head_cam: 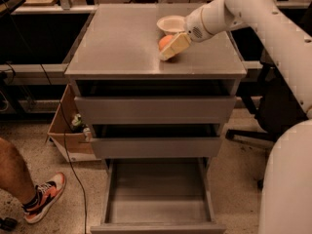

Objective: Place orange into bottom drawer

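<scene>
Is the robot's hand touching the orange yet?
Cannot tell. In the camera view the gripper overlaps part of the orange, hiding where they would meet; no contact or gap shows.

The robot's white arm (pixel 265 18) slants down from the upper right. Its rounded wrist (pixel 202 23) leads to the tan gripper (pixel 172 47), which points down and to the left, low at the arm's far end. A broad white part of the body (pixel 287 179), seemingly the base or upper arm, fills the lower right foreground.
</scene>
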Tool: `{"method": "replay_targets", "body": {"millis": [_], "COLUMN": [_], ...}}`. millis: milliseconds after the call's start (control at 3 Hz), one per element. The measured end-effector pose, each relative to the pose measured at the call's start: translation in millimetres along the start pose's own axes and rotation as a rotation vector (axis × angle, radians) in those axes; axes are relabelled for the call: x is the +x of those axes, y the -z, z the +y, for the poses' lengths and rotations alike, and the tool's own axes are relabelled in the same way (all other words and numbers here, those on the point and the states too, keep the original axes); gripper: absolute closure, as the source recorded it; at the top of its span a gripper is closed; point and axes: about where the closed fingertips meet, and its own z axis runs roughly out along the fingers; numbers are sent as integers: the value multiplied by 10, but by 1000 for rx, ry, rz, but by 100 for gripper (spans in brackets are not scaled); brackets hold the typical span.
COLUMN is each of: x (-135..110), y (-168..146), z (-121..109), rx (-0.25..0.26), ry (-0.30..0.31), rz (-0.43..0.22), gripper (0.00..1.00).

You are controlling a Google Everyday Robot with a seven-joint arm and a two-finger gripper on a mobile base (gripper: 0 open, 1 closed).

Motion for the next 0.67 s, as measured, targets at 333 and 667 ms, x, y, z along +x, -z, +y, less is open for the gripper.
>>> {"method": "replay_targets", "body": {"millis": [333,667], "x": [75,46], "y": [-381,-536], "z": [-221,-372], "rx": [79,106], "ry": [-93,-150], "rz": [-78,-126], "gripper": [4,27]}}
